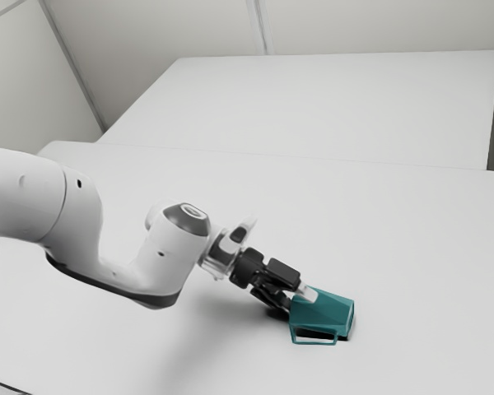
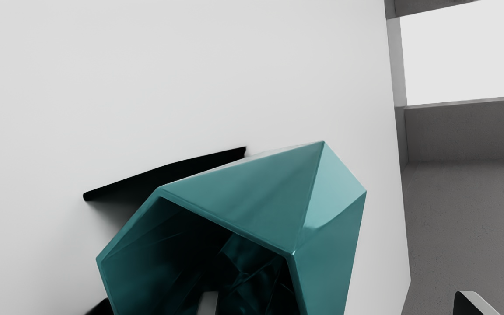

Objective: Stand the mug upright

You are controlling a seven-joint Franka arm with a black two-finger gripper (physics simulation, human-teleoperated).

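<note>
Mug (image 1: 324, 311) on its side, pincer (image 1: 300, 299) wide astride its rim (image 2: 225, 225), table edge (image 2: 393, 131) well apart

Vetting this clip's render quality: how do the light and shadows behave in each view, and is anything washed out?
Exterior view: pale, even light, a soft shadow on the table below the arm, darker patches by the mug. Wrist view: a hard-edged black shadow beside the mug, its inside mostly near-black, one facet paler, a blank white area beyond the table's edge.
</note>
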